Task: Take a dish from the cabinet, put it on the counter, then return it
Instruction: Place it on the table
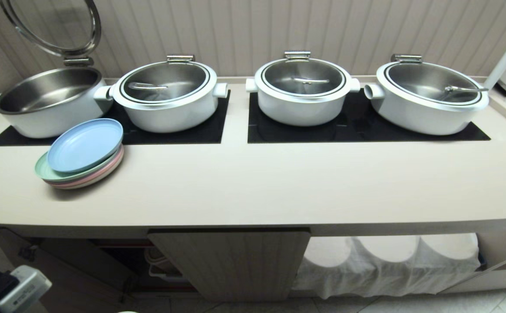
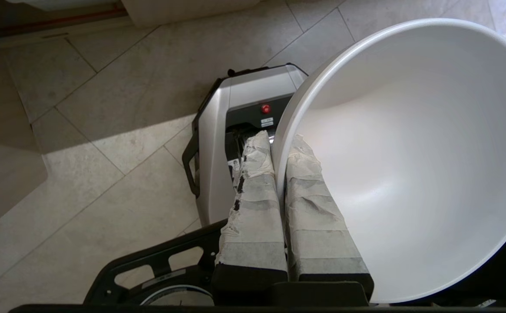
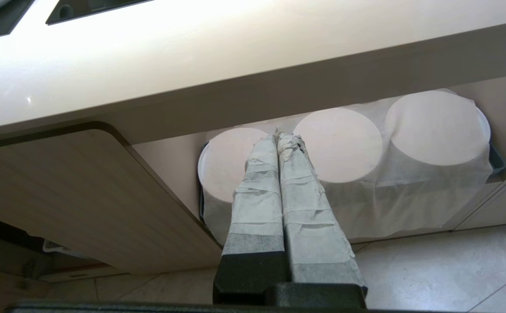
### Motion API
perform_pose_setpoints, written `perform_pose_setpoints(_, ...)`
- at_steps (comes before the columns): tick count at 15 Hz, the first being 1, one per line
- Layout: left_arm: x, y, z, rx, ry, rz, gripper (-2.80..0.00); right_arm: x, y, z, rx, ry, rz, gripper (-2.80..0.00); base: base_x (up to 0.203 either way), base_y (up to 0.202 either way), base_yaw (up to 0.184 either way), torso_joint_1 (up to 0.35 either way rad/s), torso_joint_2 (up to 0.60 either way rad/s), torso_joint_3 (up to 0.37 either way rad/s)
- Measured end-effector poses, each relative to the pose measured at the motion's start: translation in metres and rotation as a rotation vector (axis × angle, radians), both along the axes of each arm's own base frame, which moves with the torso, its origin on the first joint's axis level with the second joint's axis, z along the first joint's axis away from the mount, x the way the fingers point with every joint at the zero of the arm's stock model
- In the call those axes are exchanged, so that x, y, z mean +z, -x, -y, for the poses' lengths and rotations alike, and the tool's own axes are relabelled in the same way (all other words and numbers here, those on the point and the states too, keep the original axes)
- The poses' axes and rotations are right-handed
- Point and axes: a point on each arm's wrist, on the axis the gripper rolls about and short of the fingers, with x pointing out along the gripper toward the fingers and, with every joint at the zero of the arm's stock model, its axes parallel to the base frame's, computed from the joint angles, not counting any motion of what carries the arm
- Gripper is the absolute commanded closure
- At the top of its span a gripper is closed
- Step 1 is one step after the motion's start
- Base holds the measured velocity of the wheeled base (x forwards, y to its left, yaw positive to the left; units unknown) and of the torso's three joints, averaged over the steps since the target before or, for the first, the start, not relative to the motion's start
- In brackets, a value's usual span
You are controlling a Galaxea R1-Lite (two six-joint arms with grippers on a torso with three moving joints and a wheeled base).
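Note:
The dish, a plain white deep bowl, hangs tilted over the tiled floor. My left gripper is shut on its rim, with one taped finger outside the wall and the other inside. Of that arm the head view shows only a piece at the bottom left, below the counter. The cabinet's ribbed door stands open beside its dark interior. My right gripper is shut on nothing and parked low, under the counter's front edge.
A stack of blue, green and pink plates lies at the counter's left. Several white pots stand on black mats; the leftmost pot has its lid raised. Cloth-covered round stacks fill the shelf to the right. My base is below the bowl.

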Motion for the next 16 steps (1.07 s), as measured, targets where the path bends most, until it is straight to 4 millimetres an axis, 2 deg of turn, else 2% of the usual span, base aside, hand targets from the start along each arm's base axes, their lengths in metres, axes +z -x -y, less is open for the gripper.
perform_pose_setpoints(7,0.002,-0.001,0.0,0.003,0.0,0.006,0.0,0.0,0.0,0.0,0.0,0.0,-0.001,0.0,0.0,0.0,0.0,0.0,0.0,0.0)
perform_pose_setpoints(10,0.009,-0.004,0.002,0.003,0.009,0.022,0.0,0.0,0.0,0.0,0.001,0.0,-0.001,0.0,0.0,0.0,0.0,0.0,0.0,0.0)
perform_pose_setpoints(16,0.039,-0.033,0.019,0.001,0.021,0.053,0.0,0.0,0.0,0.0,0.001,0.0,-0.001,0.0,0.0,0.0,0.0,0.0,0.0,0.0)
